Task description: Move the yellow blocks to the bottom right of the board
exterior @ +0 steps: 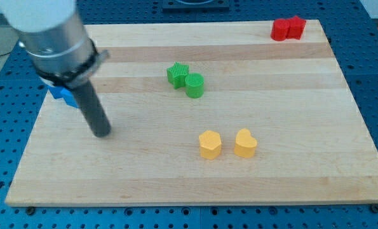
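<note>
1. A pale wooden board [176, 184] lies on a blue perforated bench.
2. The yellow hexagonal block [209, 144] and yellow heart block [245, 143] sit near each other, lower centre of the frame, not touching.
3. My tip [101, 132] rests at centre left, well apart from them; it is a plain rod with no claw to open or close.
4. They look light, rigid and slippery; push squarely on their left faces, or they may spin aside.
5. Green blocks [187, 80] sit at upper centre, red blocks [287, 29] at upper right, and a blue block [63, 94] behind the rod.

Lab bench: wooden board [176, 184] on blue perforated table [1, 95].
</note>
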`<state>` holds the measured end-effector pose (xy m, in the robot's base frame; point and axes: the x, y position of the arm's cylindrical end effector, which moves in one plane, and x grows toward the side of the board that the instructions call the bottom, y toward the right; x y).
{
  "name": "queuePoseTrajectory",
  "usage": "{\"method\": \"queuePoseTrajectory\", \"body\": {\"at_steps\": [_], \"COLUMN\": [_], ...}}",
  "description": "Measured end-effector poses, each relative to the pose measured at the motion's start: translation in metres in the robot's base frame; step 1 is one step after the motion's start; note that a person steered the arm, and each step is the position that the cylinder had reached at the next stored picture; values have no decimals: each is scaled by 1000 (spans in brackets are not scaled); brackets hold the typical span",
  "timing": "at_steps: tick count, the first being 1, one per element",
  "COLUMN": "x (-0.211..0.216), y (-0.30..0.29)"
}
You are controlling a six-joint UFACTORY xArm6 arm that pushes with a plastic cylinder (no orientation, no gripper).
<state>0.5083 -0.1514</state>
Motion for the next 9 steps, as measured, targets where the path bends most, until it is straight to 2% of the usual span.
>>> {"method": "queuePoseTrajectory", "body": {"at_steps": [1, 2, 4, 6, 8, 9], "x": [30, 37, 26, 27, 53, 47], "y": [68, 132, 204, 326, 349, 349]}}
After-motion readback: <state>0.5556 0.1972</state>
